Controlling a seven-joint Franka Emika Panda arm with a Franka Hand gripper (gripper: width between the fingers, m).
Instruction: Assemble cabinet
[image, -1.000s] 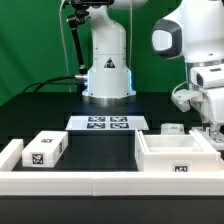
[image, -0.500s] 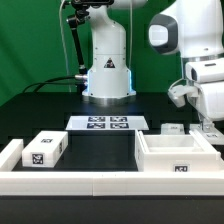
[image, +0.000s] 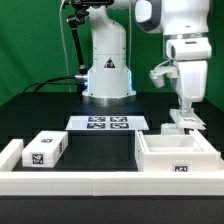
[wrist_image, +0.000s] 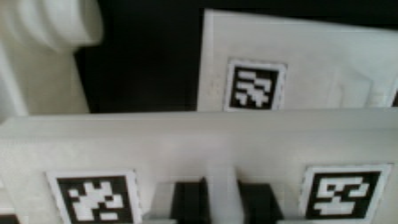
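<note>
The cabinet's box body (image: 176, 157) lies open side up at the front on the exterior view's right. A tagged drawer block (image: 45, 150) lies at the front left. My gripper (image: 185, 116) hangs just behind the box body, over a small white block (image: 181, 126). In the wrist view the dark fingertips (wrist_image: 189, 200) stand close together with a narrow strip of another white tagged piece (wrist_image: 107, 150) between them, so the gripper (wrist_image: 219, 200) looks shut on it. The piece is lifted off the table.
The marker board (image: 108, 123) lies in front of the robot base (image: 108, 75). Low white border rails (image: 90, 185) run along the front, with a short rail piece (image: 10, 152) at the left.
The arm has swung from the exterior view's far right toward the left and the wrist has turned. The gripper now hangs over the small white block behind the box body.
</note>
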